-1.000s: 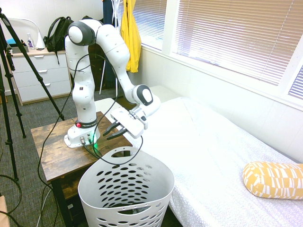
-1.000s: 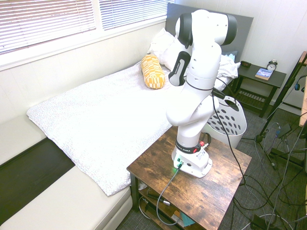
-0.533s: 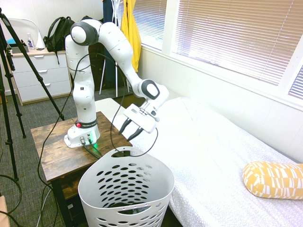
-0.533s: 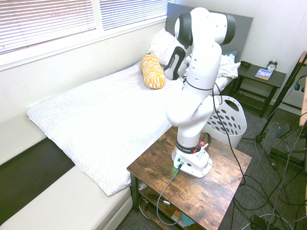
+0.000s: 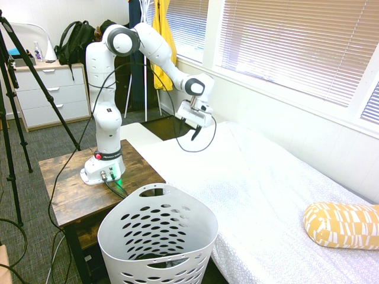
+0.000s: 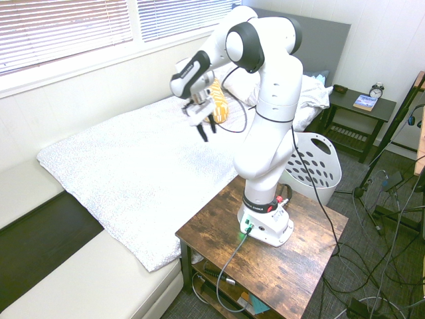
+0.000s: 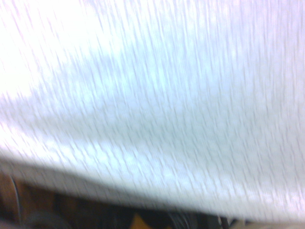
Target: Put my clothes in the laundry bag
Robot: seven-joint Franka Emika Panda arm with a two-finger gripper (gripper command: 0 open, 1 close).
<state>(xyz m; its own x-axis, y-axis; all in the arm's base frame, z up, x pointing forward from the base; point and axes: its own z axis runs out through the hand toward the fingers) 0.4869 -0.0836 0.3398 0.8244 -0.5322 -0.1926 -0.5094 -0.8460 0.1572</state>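
Note:
The laundry bag (image 5: 157, 236) is a tall white basket with oval holes, standing on the floor between the wooden table and the bed; it also shows behind the arm (image 6: 317, 169). Something dark lies low inside it, and I cannot tell whether that is the clothes. No black garment shows on the bed. My gripper (image 5: 195, 131) (image 6: 205, 126) hangs over the foot end of the bed, far from the basket, fingers pointing down, open with nothing between them. The wrist view shows mostly the blurred white bed cover (image 7: 152, 105).
A yellow patterned pillow (image 5: 342, 225) (image 6: 212, 100) lies on the white bed (image 5: 266, 183). The arm stands on a wooden table (image 5: 65, 189). A yellow garment (image 5: 163, 41) hangs by the window. A dresser (image 5: 50, 94) and a nightstand (image 6: 358, 109) stand further off.
The arm has swung away from above the basket and out over the bed. The fingers have spread wider.

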